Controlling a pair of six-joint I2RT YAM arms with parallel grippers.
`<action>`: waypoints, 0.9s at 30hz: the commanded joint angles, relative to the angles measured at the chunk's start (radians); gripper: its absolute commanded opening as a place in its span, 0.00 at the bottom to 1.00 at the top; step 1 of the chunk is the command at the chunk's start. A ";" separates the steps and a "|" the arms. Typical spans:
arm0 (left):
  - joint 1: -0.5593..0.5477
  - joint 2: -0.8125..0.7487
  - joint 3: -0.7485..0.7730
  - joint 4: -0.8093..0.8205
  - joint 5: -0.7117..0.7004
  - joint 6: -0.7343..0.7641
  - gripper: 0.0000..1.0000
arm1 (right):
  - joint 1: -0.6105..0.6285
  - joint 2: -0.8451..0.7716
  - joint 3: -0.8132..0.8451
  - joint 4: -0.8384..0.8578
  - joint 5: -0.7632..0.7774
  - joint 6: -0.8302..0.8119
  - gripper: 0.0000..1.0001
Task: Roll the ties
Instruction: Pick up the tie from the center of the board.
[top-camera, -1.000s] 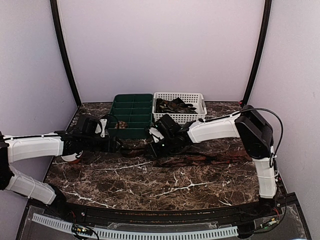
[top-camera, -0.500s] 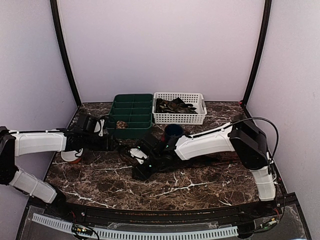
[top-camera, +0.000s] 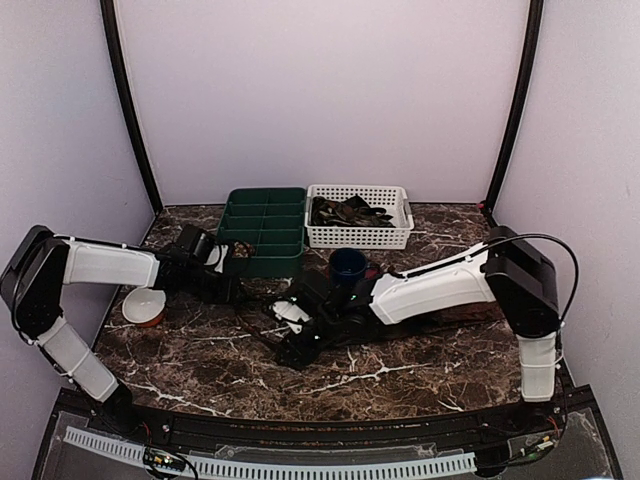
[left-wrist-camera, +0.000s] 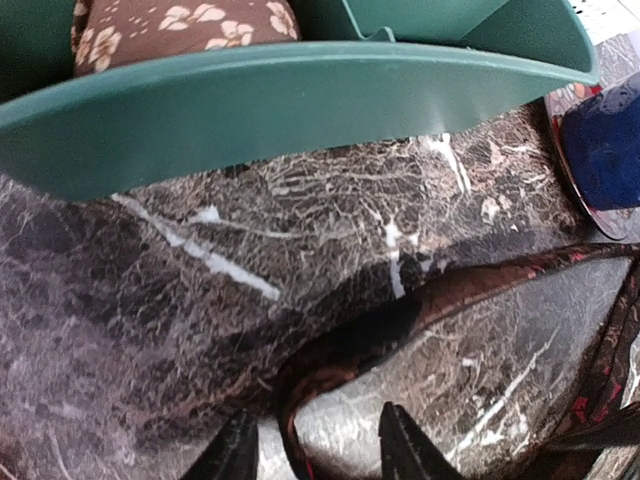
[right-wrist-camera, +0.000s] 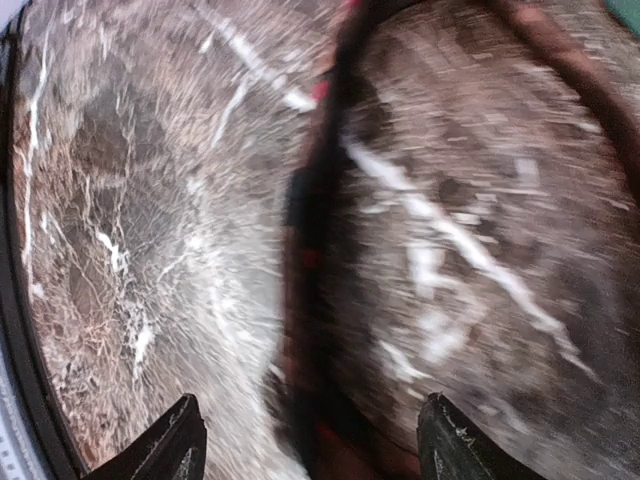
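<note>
A dark brown tie (left-wrist-camera: 470, 290) with red flecks lies on the marble table and curls into a bend (left-wrist-camera: 300, 395) just ahead of my left gripper (left-wrist-camera: 318, 450). That gripper is open, with the bend between its fingertips. In the top view the left gripper (top-camera: 230, 288) sits beside the green tray. My right gripper (right-wrist-camera: 315, 440) is open wide, low over a blurred stretch of the same tie (right-wrist-camera: 315, 250). In the top view the right gripper (top-camera: 287, 343) is at the table's middle. A rolled floral tie (left-wrist-camera: 180, 25) sits in the tray.
The green divided tray (top-camera: 264, 191) and a white basket (top-camera: 358, 189) holding several loose ties (top-camera: 345, 212) stand at the back. A blue mug (top-camera: 347, 265) stands in front of them, also in the left wrist view (left-wrist-camera: 605, 150). A white and orange bowl (top-camera: 144, 305) sits at the left.
My right gripper has swung from beside the tray down and left to the table's middle. My left arm has shifted, its gripper edging right along the tray's front.
</note>
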 joint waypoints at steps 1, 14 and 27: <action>-0.003 0.070 0.079 -0.066 -0.002 0.079 0.38 | -0.092 -0.165 -0.094 0.107 -0.064 0.082 0.73; -0.164 0.116 0.291 -0.346 -0.272 0.287 0.00 | -0.351 -0.464 -0.415 0.222 -0.192 0.190 0.71; -0.523 -0.346 0.071 -0.491 -0.262 0.652 0.00 | -0.469 -0.599 -0.471 0.189 -0.231 0.157 0.70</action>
